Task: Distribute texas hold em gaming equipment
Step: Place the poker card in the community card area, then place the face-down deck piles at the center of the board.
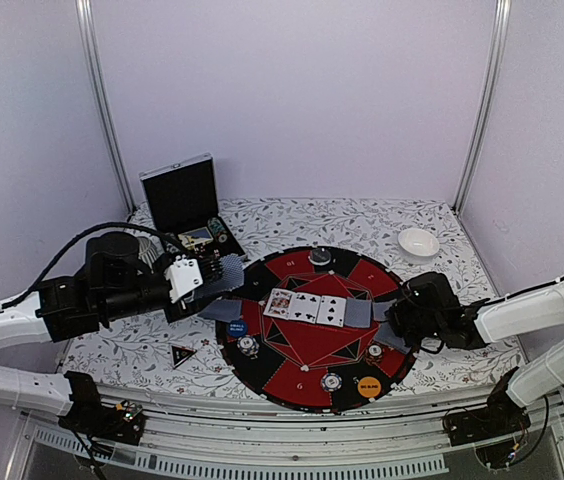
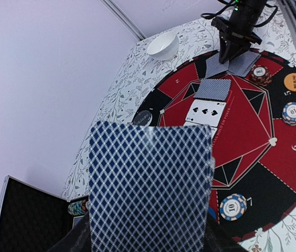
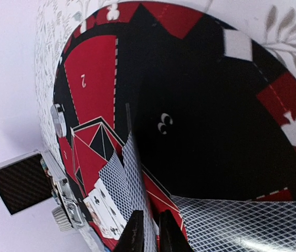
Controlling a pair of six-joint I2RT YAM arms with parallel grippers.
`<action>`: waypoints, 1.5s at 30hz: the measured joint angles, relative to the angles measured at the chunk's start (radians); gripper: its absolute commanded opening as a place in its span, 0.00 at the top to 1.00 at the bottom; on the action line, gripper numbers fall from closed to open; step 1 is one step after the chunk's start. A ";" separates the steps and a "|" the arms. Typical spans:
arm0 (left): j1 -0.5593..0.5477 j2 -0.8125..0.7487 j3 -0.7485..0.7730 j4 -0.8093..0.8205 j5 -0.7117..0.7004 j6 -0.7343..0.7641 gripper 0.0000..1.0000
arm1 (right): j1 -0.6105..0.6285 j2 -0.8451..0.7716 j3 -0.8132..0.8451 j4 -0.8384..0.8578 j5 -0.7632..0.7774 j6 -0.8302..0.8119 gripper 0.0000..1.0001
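Observation:
My left gripper point(image 1: 205, 280) is part open around a stack of blue-backed playing cards point(image 2: 150, 184) and holds it over the left rim of the round mat point(image 1: 302, 390). My right gripper point(image 1: 394, 320) is shut on one card point(image 3: 136, 181), held on edge just above the mat's right side; a second face-down card point(image 3: 242, 220) lies flat beside it. Three face-up cards point(image 1: 305, 307) and a face-down one point(image 1: 357, 313) lie in a row at the mat's centre. Striped chips point(image 1: 249, 346) point(image 1: 332, 381) point(image 1: 375, 351), a blue button point(image 1: 237, 326) and an orange button point(image 1: 368, 386) sit on the mat. The black triangular marker point(image 1: 182, 352) lies left of the mat.
The open silver-edged black case point(image 1: 182, 200) stands at the back left, with chips in its base. A white bowl point(image 1: 418, 242) sits at the back right. Another face-down card point(image 1: 220, 308) lies on the mat's left edge. A grey disc point(image 1: 319, 257) rests at the mat's far rim.

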 measured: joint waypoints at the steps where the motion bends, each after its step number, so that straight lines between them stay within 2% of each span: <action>1: 0.000 0.000 0.000 0.000 0.000 0.000 0.46 | 0.000 0.000 0.000 0.001 -0.001 0.000 0.70; 2: 0.000 0.000 0.000 0.000 0.000 0.000 0.46 | 0.000 0.000 0.000 0.002 -0.001 0.001 0.65; 15: 0.000 0.000 0.000 0.000 0.000 0.000 0.46 | 0.000 -0.054 0.000 -0.011 -0.036 -0.018 0.41; 24: 0.000 0.000 0.000 0.000 0.000 0.000 0.46 | 0.000 -0.178 0.000 -0.148 -0.068 -0.020 0.36; 32: 0.000 0.000 0.000 0.000 0.003 0.000 0.46 | -0.011 -0.348 -0.014 -0.256 0.003 -0.033 0.35; 36: 0.000 0.000 0.000 0.000 0.003 0.000 0.46 | -0.050 -0.357 0.016 -0.289 0.033 -0.163 0.33; 41: 0.000 0.000 0.000 0.000 0.004 0.000 0.46 | -0.097 -0.359 0.142 -0.296 0.038 -0.434 0.33; 45: 0.000 0.000 0.000 0.000 0.005 -0.002 0.46 | -0.106 -0.344 0.246 -0.277 -0.021 -0.681 0.34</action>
